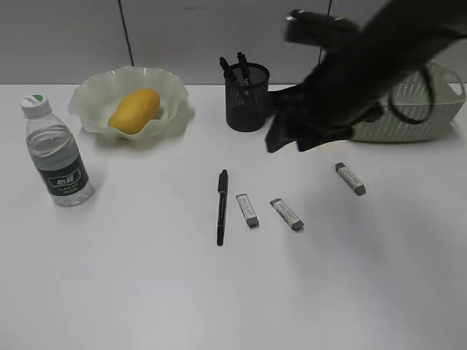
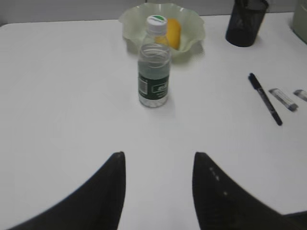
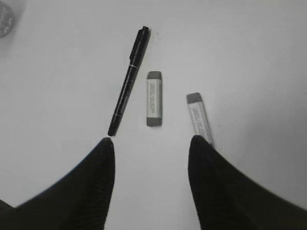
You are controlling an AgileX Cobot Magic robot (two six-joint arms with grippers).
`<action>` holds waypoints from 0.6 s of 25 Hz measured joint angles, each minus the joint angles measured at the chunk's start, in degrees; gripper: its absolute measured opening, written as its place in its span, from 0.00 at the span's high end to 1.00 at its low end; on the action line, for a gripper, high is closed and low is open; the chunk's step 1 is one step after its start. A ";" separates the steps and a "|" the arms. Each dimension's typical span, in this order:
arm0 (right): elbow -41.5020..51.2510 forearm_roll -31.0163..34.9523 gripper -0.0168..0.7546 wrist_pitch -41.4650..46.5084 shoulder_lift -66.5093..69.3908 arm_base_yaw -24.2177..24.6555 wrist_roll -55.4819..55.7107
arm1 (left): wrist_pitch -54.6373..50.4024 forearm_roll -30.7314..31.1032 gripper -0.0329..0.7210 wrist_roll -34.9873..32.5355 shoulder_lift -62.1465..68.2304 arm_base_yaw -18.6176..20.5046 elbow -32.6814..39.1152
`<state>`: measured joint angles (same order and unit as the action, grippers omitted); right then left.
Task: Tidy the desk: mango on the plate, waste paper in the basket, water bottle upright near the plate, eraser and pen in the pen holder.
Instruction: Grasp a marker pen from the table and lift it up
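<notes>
- Water bottle (image 1: 56,154) upright on the desk (image 1: 131,284), far left, near the plate (image 1: 92,95).
- Mango (image 1: 134,111) sits in the plate.
- Left gripper (image 2: 159,160): jaws spread, empty, hovering over bare desk in front of the bottle.
- Pen (image 1: 221,206) lies flat mid-desk; eraser (image 1: 247,209) just beside it, second eraser (image 1: 287,214) near, third eraser (image 1: 350,179) further right.
- Pen holder (image 1: 247,98) behind them, two pens inside.
- Right gripper (image 3: 152,143): jaws spread, empty, above the pen and erasers.
- Basket (image 1: 416,109) far right, partly hidden by the right arm; waste paper not seen.
</notes>
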<state>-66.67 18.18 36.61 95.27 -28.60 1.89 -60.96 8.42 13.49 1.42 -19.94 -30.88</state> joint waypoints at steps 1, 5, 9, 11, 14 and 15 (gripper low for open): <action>-4.35 -0.07 0.46 1.72 5.00 -0.97 1.13 | 0.00 0.00 0.50 0.00 0.00 2.04 0.00; -19.65 -4.48 0.46 9.04 20.26 -4.67 7.00 | 0.06 0.00 0.50 0.00 0.00 10.28 0.00; -32.10 -11.35 0.46 17.12 30.36 -8.01 12.48 | 0.06 0.00 0.51 0.00 0.00 14.24 0.00; -37.06 -12.96 0.46 18.70 34.46 -9.08 14.86 | 0.06 0.00 0.51 0.00 0.00 14.41 0.00; -42.41 -13.54 0.46 20.03 39.12 -9.66 17.50 | 0.06 0.00 0.51 0.00 0.00 14.41 0.00; -43.85 -13.61 0.46 20.51 40.54 -9.66 18.11 | 0.06 0.00 0.51 0.00 0.00 14.41 0.00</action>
<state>-110.52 4.57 57.12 135.81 -38.26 20.01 -60.90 8.42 13.49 1.42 -5.54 -30.88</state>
